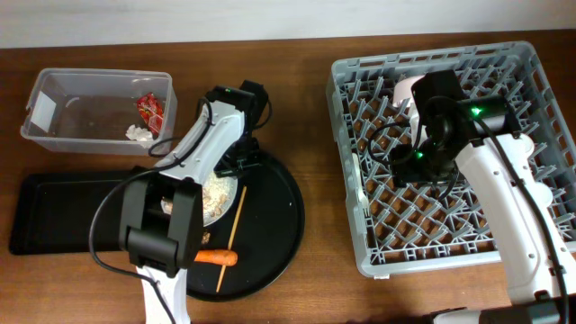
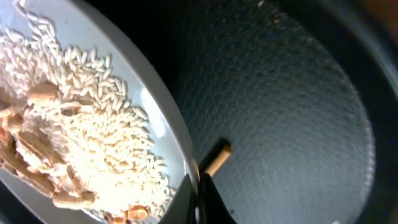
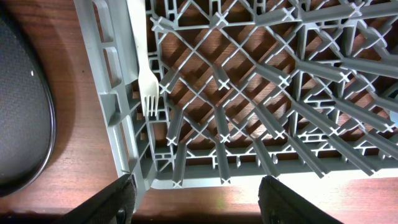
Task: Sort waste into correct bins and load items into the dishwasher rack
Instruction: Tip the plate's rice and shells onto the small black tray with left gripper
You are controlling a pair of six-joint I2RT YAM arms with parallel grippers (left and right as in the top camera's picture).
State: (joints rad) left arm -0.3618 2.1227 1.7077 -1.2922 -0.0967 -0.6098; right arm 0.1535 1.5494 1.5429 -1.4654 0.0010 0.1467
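your left claw (image 2: 199,194) has its fingers pressed together, tips right at the rim of the white plate (image 2: 155,112); you cannot tell whether the rim is pinched between them. the plate carries rice with meat bits (image 2: 81,143). the end of the wooden stick (image 2: 217,159) lies just beside the tips on the round black tray (image 2: 298,112), next to the dishwasher rack (image 1: 531,108). your right claw (image 3: 196,186) is spread wide and empty above the rack's corner nearest that tray. the white fork (image 3: 143,68) lies inside the rack along that wall. well away from the rack, beyond the tray, the clear tub (image 1: 90,117) holds the red wrapper (image 1: 148,108) and tissue (image 1: 138,132).
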